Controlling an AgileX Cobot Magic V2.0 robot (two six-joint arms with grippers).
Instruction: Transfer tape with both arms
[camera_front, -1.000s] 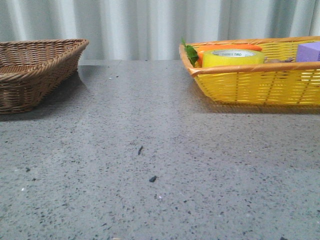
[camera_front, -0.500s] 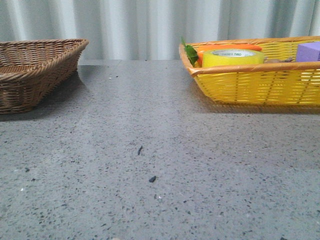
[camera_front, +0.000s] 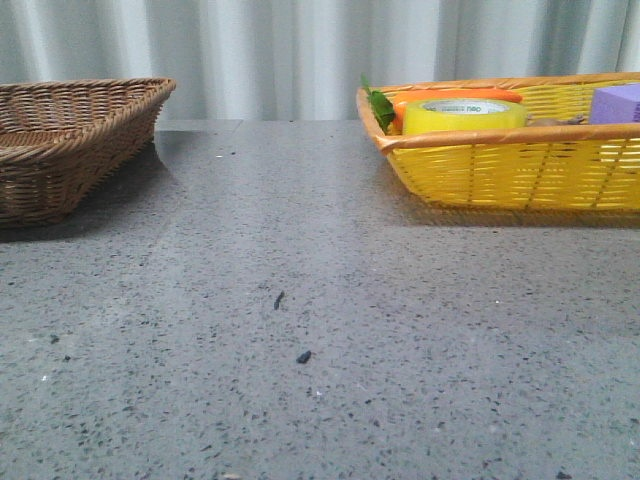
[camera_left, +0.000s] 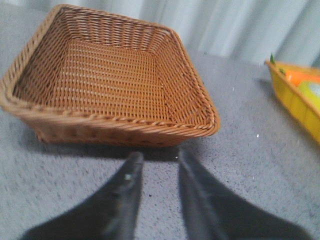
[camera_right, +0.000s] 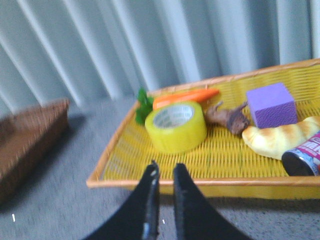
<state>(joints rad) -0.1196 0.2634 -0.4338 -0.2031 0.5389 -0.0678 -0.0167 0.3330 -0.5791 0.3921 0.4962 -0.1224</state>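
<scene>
Yellow tape (camera_right: 176, 127) in basket (camera_right: 150, 172) between carrot (camera_right: 185, 96) and brown root (camera_right: 227, 117); both tools (camera_right: 165, 175) (camera_left: 159, 162) slightly apart, empty.

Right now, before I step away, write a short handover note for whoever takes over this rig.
Left gripper: nothing held, fingers slightly apart, hovering in front of the brown basket.
Right gripper: nothing held, fingers close together, just outside the yellow basket.
Tape: lies flat in the yellow basket, beside the carrot.
Done: nothing moved yet.
Left: pick up the tape, hand it between arms, probably ending in the brown basket.
</scene>
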